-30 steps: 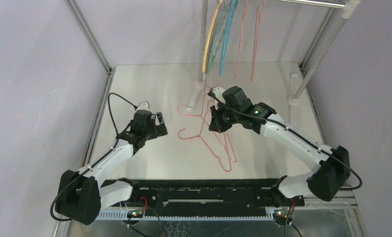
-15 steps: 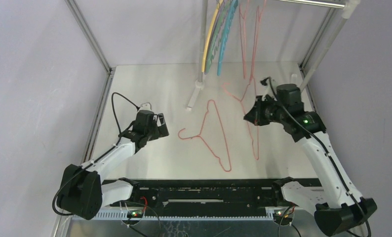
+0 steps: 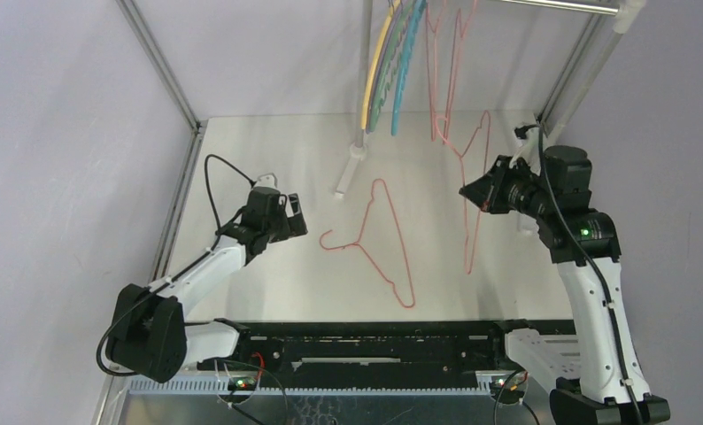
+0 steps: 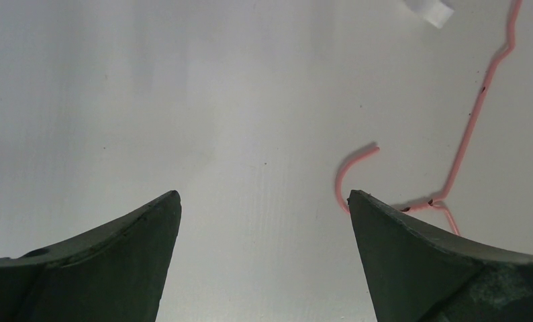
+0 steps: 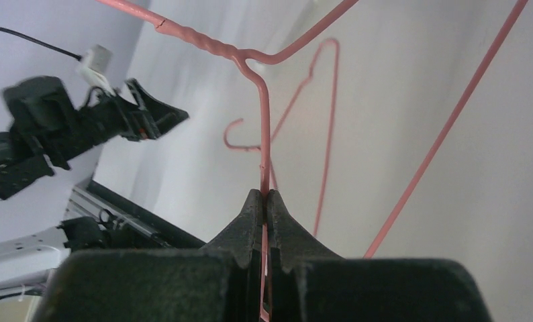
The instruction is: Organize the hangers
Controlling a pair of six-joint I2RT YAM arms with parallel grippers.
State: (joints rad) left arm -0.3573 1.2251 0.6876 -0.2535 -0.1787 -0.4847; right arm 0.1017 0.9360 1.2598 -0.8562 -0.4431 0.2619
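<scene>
One pink wire hanger lies flat on the table; its hook shows in the left wrist view, just beyond my right fingertip. My left gripper is open and empty, low over the table, left of that hook. My right gripper is shut on one shoulder wire of a second pink hanger and holds it in the air, right of centre. Yellow, green and teal hangers and two pink ones hang from the rail at the back.
The silver rail crosses the top right, with slanted poles on the right. An upright pole stands on a white foot at the table's back centre. A metal frame edge borders the left side.
My right arm has swung right and up, lifting one pink hanger off the table from beside the other one towards the rail. My left gripper has barely shifted.
</scene>
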